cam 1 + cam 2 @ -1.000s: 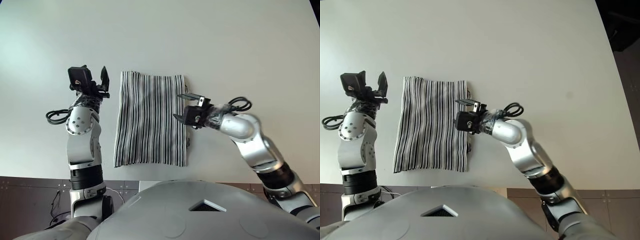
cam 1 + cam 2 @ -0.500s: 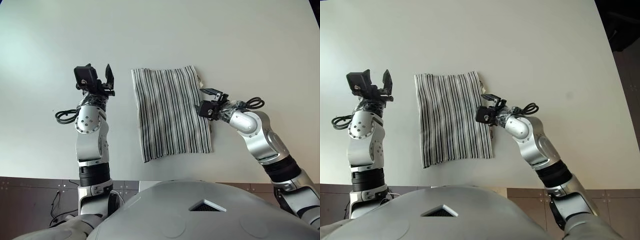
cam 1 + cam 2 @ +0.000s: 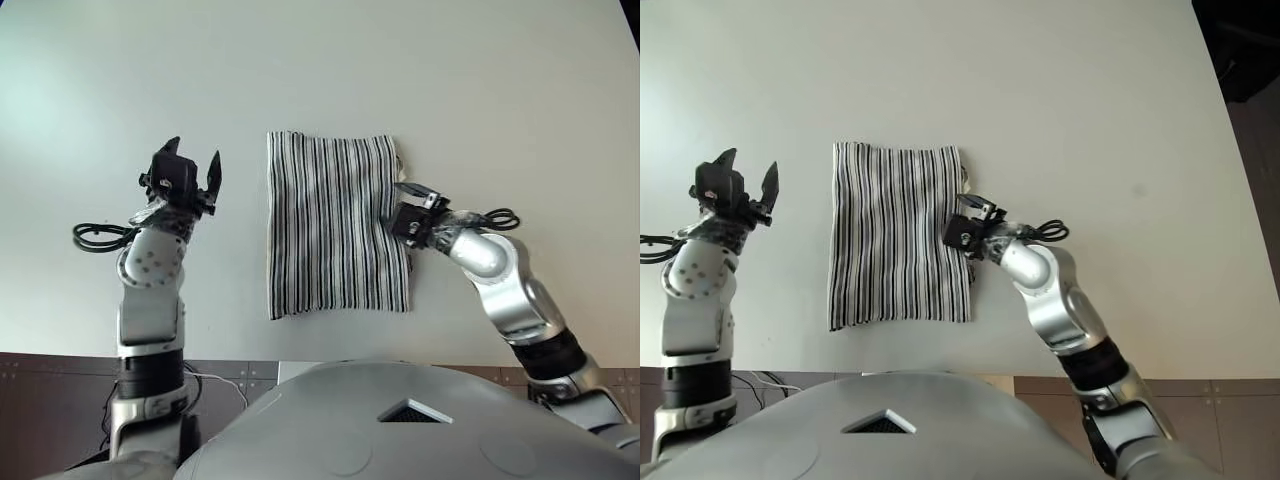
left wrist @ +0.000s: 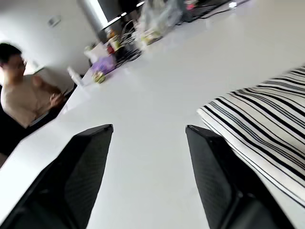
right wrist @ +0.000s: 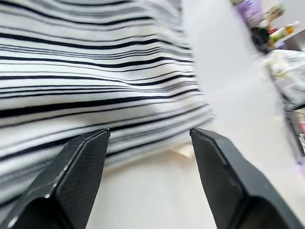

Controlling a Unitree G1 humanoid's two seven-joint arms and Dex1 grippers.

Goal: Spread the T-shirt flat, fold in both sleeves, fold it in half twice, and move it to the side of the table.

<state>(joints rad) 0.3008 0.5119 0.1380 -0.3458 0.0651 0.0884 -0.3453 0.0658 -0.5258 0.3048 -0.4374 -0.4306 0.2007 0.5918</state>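
The folded striped T-shirt (image 3: 335, 225) is laid flat at frame centre on the table (image 3: 500, 90); the right gripper (image 3: 402, 207) is set at its right edge, likely for dragging it aside; its fingers (image 5: 81, 167) are shown spread and empty by the right wrist view; the left gripper (image 3: 196, 150), centre left, is held spread, clear of the cloth.

We find open table (image 3: 450, 90) beyond the T-shirt (image 3: 335, 230) and on both its sides. The right gripper (image 3: 398, 207) sits at its right edge; the left gripper (image 3: 195, 152) stands well left.
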